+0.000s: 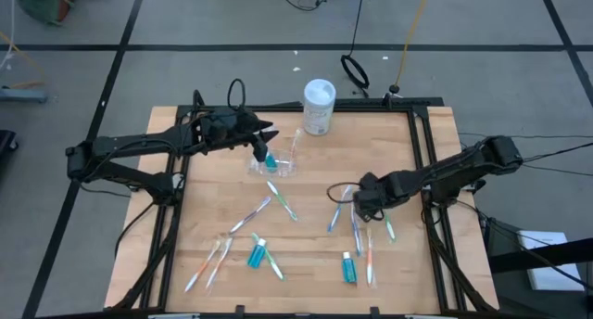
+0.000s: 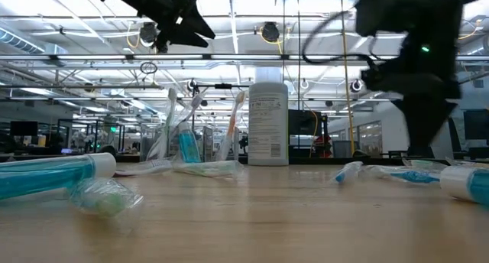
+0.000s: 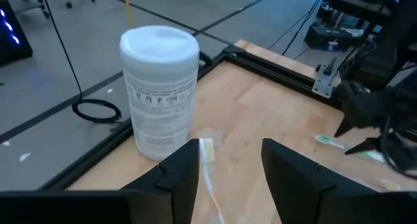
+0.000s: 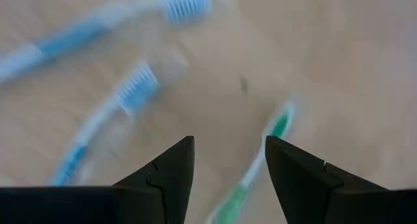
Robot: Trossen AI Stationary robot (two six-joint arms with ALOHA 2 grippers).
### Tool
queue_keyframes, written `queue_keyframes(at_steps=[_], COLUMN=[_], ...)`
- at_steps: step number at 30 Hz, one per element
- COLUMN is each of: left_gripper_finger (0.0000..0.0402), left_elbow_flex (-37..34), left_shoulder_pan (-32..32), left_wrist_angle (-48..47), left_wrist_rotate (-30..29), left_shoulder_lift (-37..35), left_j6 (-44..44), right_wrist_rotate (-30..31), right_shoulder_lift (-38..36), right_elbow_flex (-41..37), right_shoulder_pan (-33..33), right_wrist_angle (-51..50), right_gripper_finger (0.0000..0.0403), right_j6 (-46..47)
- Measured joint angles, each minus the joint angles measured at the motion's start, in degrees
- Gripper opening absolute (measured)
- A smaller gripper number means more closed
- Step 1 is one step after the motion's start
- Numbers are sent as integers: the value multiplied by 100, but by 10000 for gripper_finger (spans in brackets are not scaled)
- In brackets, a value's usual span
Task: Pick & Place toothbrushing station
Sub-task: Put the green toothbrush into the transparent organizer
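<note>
A small clear cup (image 1: 274, 163) stands on the table's far middle with a teal toothpaste tube (image 1: 270, 159) and a few toothbrushes upright in it (image 2: 187, 144). My left gripper (image 1: 269, 133) hangs open just above and to the left of the cup. The tip of one white toothbrush (image 3: 207, 151) shows between its fingers, untouched. My right gripper (image 1: 355, 204) points down, open, over a cluster of loose toothbrushes at the right. Below it lie a blue toothbrush (image 4: 130, 94) and a green one (image 4: 277, 126), flat on the wood.
A white wipes canister (image 1: 319, 106) stands at the far edge behind the cup. Loose toothbrushes (image 1: 250, 214) (image 1: 208, 263) and two teal tubes (image 1: 257, 254) (image 1: 348, 268) lie across the near half. A black frame rail (image 1: 428, 152) runs along the table's right side.
</note>
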Motion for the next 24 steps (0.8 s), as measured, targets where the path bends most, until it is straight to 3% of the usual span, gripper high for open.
queue_keyframes(at_steps=[7, 15, 19, 24], left_gripper_finger=[172, 173, 173, 173], left_elbow_flex=[0, 1, 1, 0], left_shoulder_pan=[0, 0, 0, -11], left_wrist_angle=[-27, -115, -129, -148], left_wrist_rotate=[0, 0, -2, -2], left_shoulder_lift=[0, 0, 0, 2], left_j6=[0, -19, -64, -63], right_wrist_rotate=[-200, 37, 32, 335], right_shoulder_lift=[-7, -33, -19, -69], right_elbow_flex=[-788, -1478, -1620, -1626], right_shoulder_pan=[91, -11, -11, -11], right_wrist_angle=[-7, 1116, 1390, 2148], right_gripper_finger=[180, 171, 125, 30], right_j6=[812, 764, 745, 8])
